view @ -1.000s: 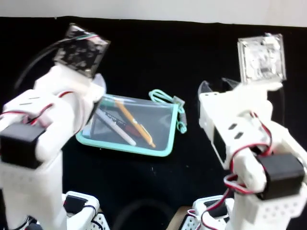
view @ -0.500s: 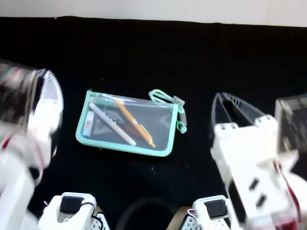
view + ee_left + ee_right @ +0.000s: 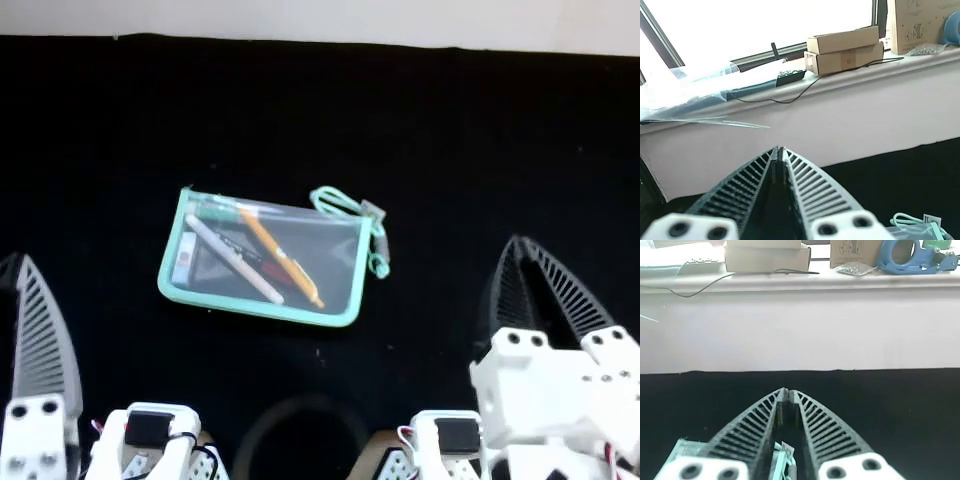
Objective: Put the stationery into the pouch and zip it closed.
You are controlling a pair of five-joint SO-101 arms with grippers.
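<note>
Several pens in pouch, centre; my left hand 8 o'clock, right hand 4 o'clock, both closed, empty: job seemingly done.

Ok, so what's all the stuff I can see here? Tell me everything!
Pouch: one, clear with mint green edging, flat in the middle of the table.
Orange pen: one, inside the pouch.
White pen: one, inside the pouch, beside the orange pen.
Cord: one, mint green, looped at the pouch's right end.
Table: one, black top.
Cardboard boxes: two, brown, stacked on the windowsill behind.
Tape dispenser: one, blue, on the windowsill.
Left gripper: one, dark fingers shut, at the table's near edge, left of the pouch.
Right gripper: one, dark fingers shut, near edge, right of the pouch.
</note>
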